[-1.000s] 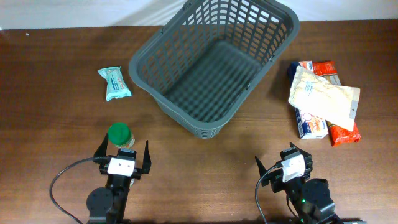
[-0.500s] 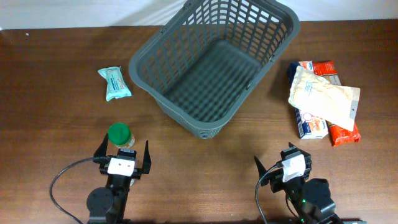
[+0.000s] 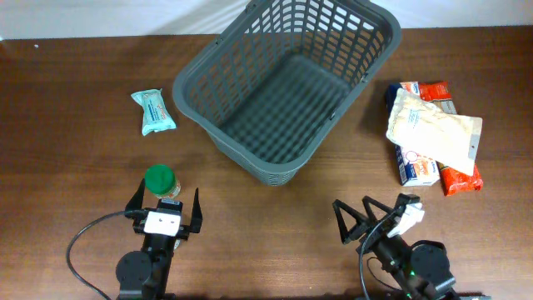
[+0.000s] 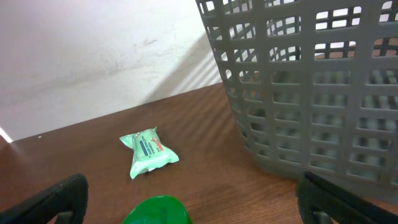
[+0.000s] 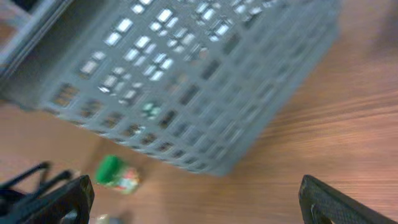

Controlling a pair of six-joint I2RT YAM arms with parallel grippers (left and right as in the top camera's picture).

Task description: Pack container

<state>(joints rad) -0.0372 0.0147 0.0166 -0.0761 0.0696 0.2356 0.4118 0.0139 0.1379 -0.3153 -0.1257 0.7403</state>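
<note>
**Item: container** (image 3: 287, 87), a large dark grey plastic rectangular basket with lattice-slotted sides and a rolled rim.
- Location: far centre of the dark brown wooden table (image 3: 67, 167), set at an angle. It is well apart from both arms.
- Condition: upright, nothing inside, ribbed floor fully showing. The walls taper toward the base. It is likely light and easy to slide.

**Surrounding stock:**
- A pale green soft wipes packet (image 3: 153, 112) lies on the container's left.
- A small jar with a round green lid (image 3: 160, 179) stands just beside the left gripper (image 3: 165, 200).
- A cream flat pouch (image 3: 435, 133) lies across red-and-white packets (image 3: 433, 90) on the container's right.

**Grippers:**
- Left: jaws apart, nothing held.
- Right gripper (image 3: 354, 218): jaws apart, nothing held, turned toward the container. Its wrist view is blurred.

**Hazards, as judged:**
- The jar stands so near the left fingers that an off-centre approach could tip or roll it.
- A finger striking the container wall could push the container across the table.
- Lifting the top pouch may drag the packets beneath it.
- Nothing is packed yet.
</note>
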